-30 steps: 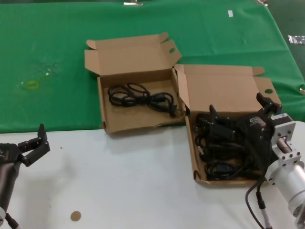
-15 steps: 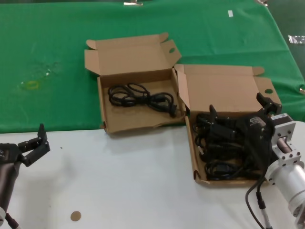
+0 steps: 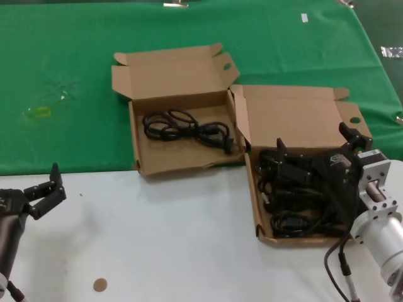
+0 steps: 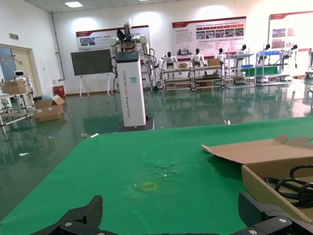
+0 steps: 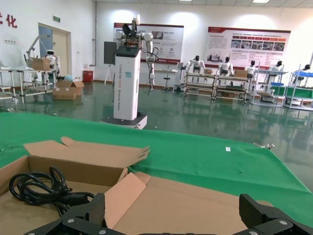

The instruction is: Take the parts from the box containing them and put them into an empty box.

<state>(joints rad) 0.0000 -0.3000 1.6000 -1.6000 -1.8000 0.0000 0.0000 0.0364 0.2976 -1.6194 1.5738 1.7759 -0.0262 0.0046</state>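
Observation:
The box containing them (image 3: pixel 296 116) sits at the right with its straight-flapped lid up. Several black cord bundles, the parts (image 3: pixel 291 224), fill it. My right gripper (image 3: pixel 318 146) hovers open low over those cords, nothing between its fingers; in the right wrist view this gripper (image 5: pixel 173 209) faces the brown lid (image 5: pixel 210 193). To the left stands the box (image 3: pixel 170 72) with the wavy flap, and one coiled cord (image 3: pixel 187 129) lies in it, also visible in the right wrist view (image 5: pixel 36 188). My left gripper (image 3: pixel 43 189) rests open at the table's near left (image 4: pixel 171 209).
A green cloth (image 3: pixel 63 63) covers the far half of the table, with a yellow mark (image 3: pixel 41 112) on it. The near half is a white tabletop (image 3: pixel 176 239) with a small brown disc (image 3: pixel 99 285). The two boxes touch at their adjoining walls.

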